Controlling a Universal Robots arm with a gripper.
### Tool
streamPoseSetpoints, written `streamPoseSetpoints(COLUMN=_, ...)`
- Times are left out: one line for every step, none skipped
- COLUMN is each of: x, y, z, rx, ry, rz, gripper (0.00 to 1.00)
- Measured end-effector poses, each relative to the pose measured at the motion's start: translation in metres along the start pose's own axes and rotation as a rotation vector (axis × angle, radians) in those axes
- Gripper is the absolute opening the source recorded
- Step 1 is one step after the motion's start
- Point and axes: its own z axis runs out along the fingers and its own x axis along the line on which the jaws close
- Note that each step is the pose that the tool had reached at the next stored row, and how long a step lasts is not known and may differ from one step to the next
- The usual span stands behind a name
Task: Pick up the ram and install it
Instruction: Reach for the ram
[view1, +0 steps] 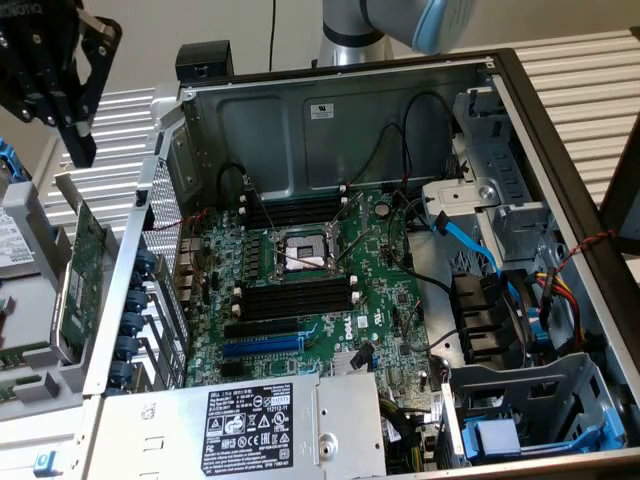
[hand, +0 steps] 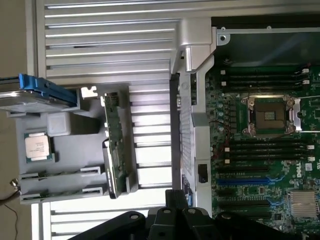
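1. The step in hand was the pick-up, at its approach. Nothing had been lifted, and the black memory slots (view1: 295, 295) beside the processor socket (view1: 303, 258), at the centre of the exterior frame, looked bare.
2. The gripper (view1: 78, 145) hung in the upper left of the exterior frame, above and outside the open computer case (view1: 330, 110). Its fingers were closed together with nothing between them. In the wrist frame it (hand: 172, 212) showed as a dark mass at the bottom centre.
3. The ram (hand: 119, 170), as best I could judge, was the thin sticks in the slotted holders of the grey tray (hand: 65, 127), at the lower left in the wrist frame. It sat to the lower left of an upright green board with a metal bracket (hand: 112, 117). The sticks lay roughly crosswise to that board and apart from it.
4. The tray also held a loose processor (hand: 37, 146) and a drive in a blue carrier (hand: 35, 95), both to the left of the bracketed board.
5. In my judgement, the pick called for the fingers to part first. The gripper would then have to line up over the ram's upper edge and descend squarely, so as not to catch the bracketed board beside it.
6. The installing called for the stick to sit parallel to a slot, with the white end clips (view1: 238, 292) open.
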Motion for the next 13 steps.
streamPoseSetpoints(x=0.005, y=-0.0008, z=0.0003, rx=0.0001, ry=0.0, rz=0.0, gripper=0.11)
streamPoseSetpoints(x=0.009, y=-0.0017, z=0.0005, rx=-0.0001, ry=0.0, rz=0.0, gripper=0.11)
streamPoseSetpoints(x=0.014, y=-0.0028, z=0.0007, rx=0.0, ry=0.0, rz=0.0, gripper=0.11)
streamPoseSetpoints(x=0.018, y=-0.0041, z=0.0009, rx=0.0001, ry=0.0001, rz=0.0, gripper=0.11)
streamPoseSetpoints(x=0.023, y=-0.0053, z=0.001, rx=0.0, ry=0.0001, rz=0.0, gripper=0.11)
streamPoseSetpoints(x=0.027, y=-0.0066, z=0.0012, rx=0.0, ry=0.0, rz=0.0, gripper=0.11)
streamPoseSetpoints(x=0.032, y=-0.0079, z=0.0013, rx=0.0, ry=0.0, rz=0.0, gripper=0.11)
streamPoseSetpoints(x=0.036, y=-0.0092, z=0.0015, rx=0.0001, ry=0.0001, rz=0.0, gripper=0.11)
streamPoseSetpoints(x=0.041, y=-0.0106, z=0.0017, rx=-0.0001, ry=0.0, rz=0.0, gripper=0.11)
streamPoseSetpoints(x=0.045, y=-0.0119, z=0.0018, rx=0.0, ry=0.0, rz=0.0, gripper=0.11)
streamPoseSetpoints(x=0.05, y=-0.0132, z=0.0019, rx=0.0, ry=0.0, rz=0.0, gripper=0.11)
streamPoseSetpoints(x=0.054, y=-0.0143, z=0.002, rx=0.0, ry=0.0, rz=0.0, gripper=0.11)
streamPoseSetpoints(x=0.059, y=-0.0154, z=0.0022, rx=0.0, ry=0.0, rz=0.0, gripper=0.11)
